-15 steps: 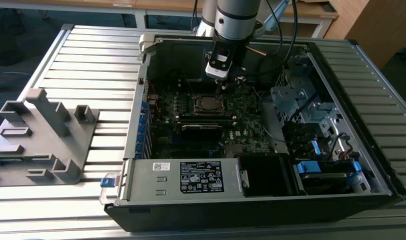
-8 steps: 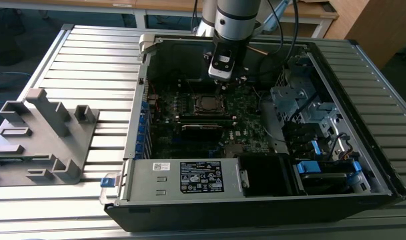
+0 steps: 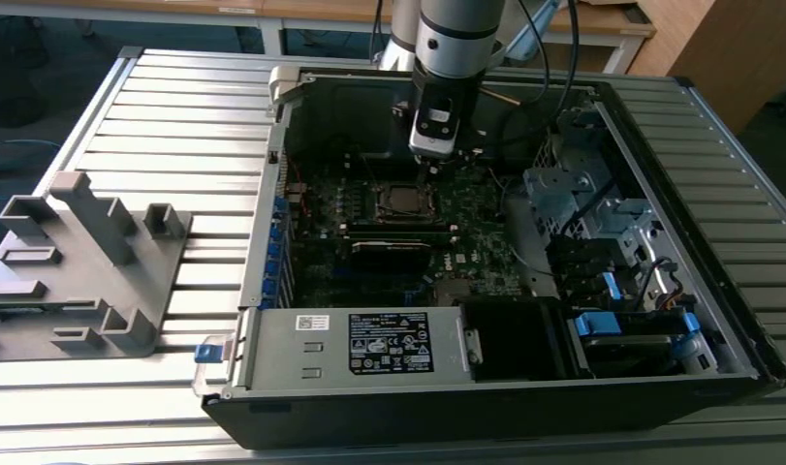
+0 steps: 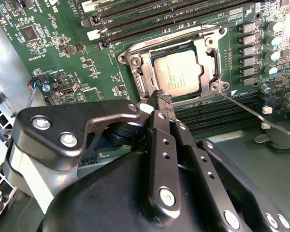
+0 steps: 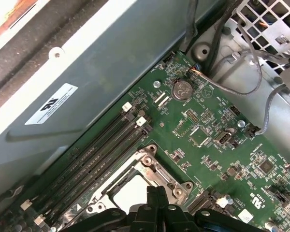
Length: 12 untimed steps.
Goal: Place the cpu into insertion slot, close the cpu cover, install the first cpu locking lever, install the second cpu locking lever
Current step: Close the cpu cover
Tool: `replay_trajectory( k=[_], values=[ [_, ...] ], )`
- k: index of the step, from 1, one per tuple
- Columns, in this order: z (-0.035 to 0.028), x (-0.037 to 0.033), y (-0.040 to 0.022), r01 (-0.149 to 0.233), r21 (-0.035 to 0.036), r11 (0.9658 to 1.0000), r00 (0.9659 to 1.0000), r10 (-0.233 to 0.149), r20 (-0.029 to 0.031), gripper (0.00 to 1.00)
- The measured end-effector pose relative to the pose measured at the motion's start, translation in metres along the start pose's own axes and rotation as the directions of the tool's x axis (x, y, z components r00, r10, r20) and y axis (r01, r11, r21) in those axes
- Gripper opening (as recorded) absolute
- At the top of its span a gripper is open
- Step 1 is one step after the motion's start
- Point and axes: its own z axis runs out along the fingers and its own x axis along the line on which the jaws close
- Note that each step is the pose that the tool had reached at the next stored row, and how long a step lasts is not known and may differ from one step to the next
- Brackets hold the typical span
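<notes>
The claw (image 4: 160, 98) is closed and empty beside the cpu cover (image 4: 135, 62), which frames the seated cpu (image 4: 178, 71); if you press off-centre, it can slip off the thin lever (image 4: 253, 112) and gouge the board (image 4: 101, 58).

The cpu (image 4: 176, 72) has a dull, matt silvery metal top. The cover (image 4: 135, 63) round it is brighter bare metal. The board (image 4: 63, 29) is green with a faint lacquer sheen. The claw (image 4: 160, 99) is satin black metal with shiny screws. The counter (image 3: 172, 107) is ribbed pale metal, and the case wall (image 5: 111, 58) is smooth grey sheet.
</notes>
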Motion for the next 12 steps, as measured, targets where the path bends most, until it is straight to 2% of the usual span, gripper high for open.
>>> replay_trajectory(
  k=[6,9,12],
  values=[
    [0.0001,0.0,0.0,0.017,0.0003,0.9999,0.9999,-0.017,-0.0004,0.1],
    [0.0003,0.0,0.0,0.049,0.0009,0.9988,0.9988,-0.049,-0.0013,0.1],
    [0.0005,0.0,0.0,0.089,0.0018,0.9961,0.9961,-0.089,-0.0023,0.1]
  ],
)
